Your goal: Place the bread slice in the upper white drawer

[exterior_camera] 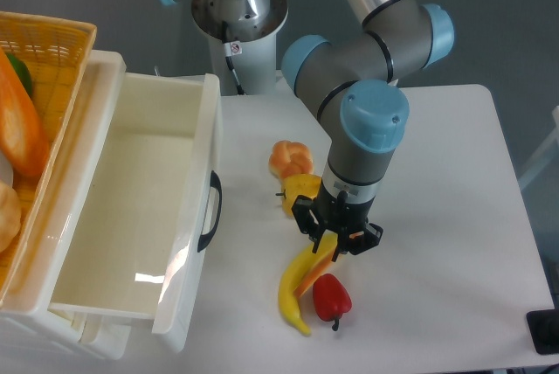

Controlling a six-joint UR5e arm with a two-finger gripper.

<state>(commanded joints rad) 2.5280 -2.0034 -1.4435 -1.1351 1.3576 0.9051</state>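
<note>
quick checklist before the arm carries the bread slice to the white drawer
1. Gripper positioned over the bread slice: ok, its fingers straddle the slice's upper end.
2. Firm grasp on the slice: cannot tell, the finger contact is too small to make out.
3. Slice free of neighbours: cannot tell, with the grasp unclear and the banana close by.
4. Upper white drawer pulled open: ok, its interior shows and looks empty.
5. Path leftward to the drawer: ok, though the yellow pepper and orange bun sit close to the arm.
</note>
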